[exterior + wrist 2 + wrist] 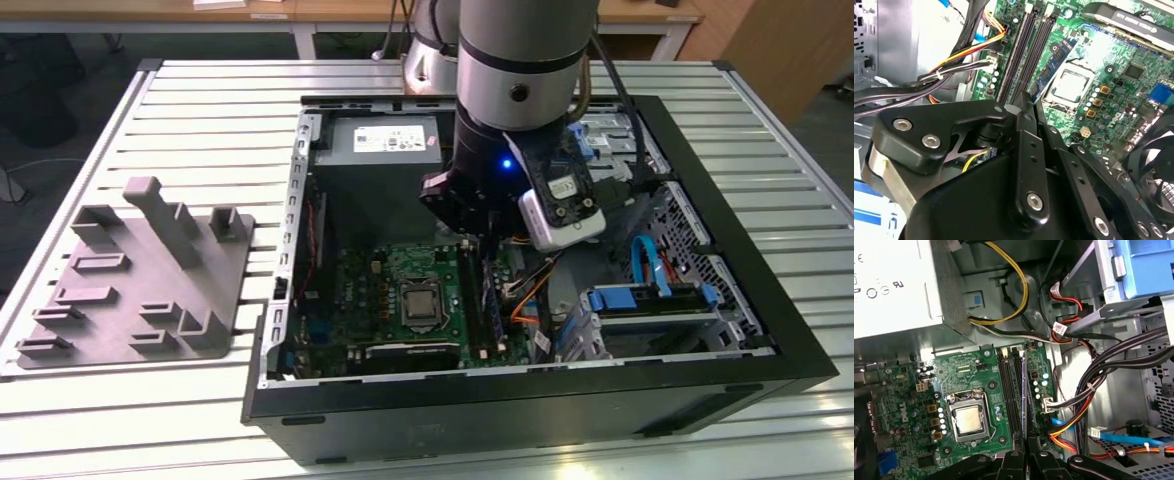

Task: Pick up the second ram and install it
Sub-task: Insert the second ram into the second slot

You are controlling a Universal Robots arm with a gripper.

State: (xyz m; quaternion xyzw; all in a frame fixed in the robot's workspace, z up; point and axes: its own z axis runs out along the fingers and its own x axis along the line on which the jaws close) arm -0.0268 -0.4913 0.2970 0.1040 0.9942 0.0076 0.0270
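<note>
First wrist view gives us the clearest answer. The second ram, a long, thin, dark memory stick that we see edge-on as a narrow strip, sits between the fingertips of the black metal pincer. The fingers stand narrow, closed on the stick, so we judge that the picking up is done. The pincer hangs low inside the open black computer case, over the green motherboard. It is well apart from the grey plastic fixture tray, which lies on the white slatted counter at the exterior view's left.

The installing is, in our judgement, not finished. The stick appears close along the long black memory slots, but we cannot tell whether its lower edge touches a slot or is above it.

The long axis of the stick runs parallel to the slots. In the exterior view this is from the far wall of the case toward the near wall. Its thin edge is turned up toward the wrist, and its flat faces stand upright against the fingers.
</note>
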